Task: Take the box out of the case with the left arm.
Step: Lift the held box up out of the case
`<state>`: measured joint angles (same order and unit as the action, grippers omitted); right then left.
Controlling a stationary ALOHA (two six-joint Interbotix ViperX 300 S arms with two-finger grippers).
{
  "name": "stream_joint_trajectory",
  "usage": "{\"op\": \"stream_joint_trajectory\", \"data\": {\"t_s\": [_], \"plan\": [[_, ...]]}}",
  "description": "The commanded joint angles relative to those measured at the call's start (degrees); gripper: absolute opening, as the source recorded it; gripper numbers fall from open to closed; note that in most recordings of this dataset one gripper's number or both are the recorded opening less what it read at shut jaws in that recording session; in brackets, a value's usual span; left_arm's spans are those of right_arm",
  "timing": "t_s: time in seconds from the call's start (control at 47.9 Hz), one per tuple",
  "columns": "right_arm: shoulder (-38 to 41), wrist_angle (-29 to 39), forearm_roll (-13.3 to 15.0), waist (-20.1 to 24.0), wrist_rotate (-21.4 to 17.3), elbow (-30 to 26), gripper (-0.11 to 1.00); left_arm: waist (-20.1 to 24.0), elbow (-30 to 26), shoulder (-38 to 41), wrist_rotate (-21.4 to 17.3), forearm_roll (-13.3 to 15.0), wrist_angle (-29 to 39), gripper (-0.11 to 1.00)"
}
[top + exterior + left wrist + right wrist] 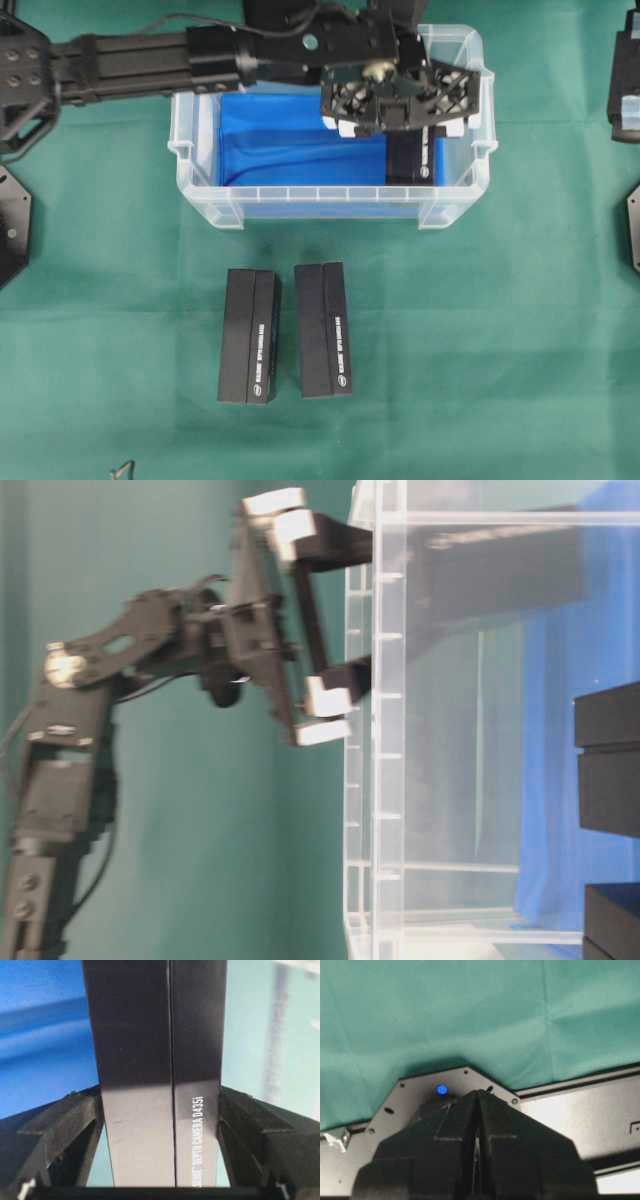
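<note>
The box (412,160), long and black with white lettering, is inside the right end of the case (300,195), a clear plastic tub lined with blue cloth (290,140). My left gripper (403,128) reaches down into the case from above and is shut on the box. In the left wrist view both fingers (75,1125) press against the long sides of the box (160,1060). From table level, the left gripper (350,610) reaches in behind the near case wall (375,810), and the box (480,580) shows dark behind it. My right gripper (479,1105) is shut on nothing.
Two similar black boxes (250,335) (323,328) lie side by side on the green cloth in front of the case. The right arm (625,80) is parked at the right edge, over its metal base plate (420,1105).
</note>
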<state>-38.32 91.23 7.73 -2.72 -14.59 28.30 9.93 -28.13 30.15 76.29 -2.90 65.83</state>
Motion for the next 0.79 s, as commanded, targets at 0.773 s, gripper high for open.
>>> {"op": "stream_joint_trajectory", "data": {"t_s": [0.773], "plan": [[-0.09,-0.18,0.00,-0.09,0.00,-0.62,0.00,-0.18,-28.74,-2.02,-0.97,-0.26,21.97,0.64]]}}
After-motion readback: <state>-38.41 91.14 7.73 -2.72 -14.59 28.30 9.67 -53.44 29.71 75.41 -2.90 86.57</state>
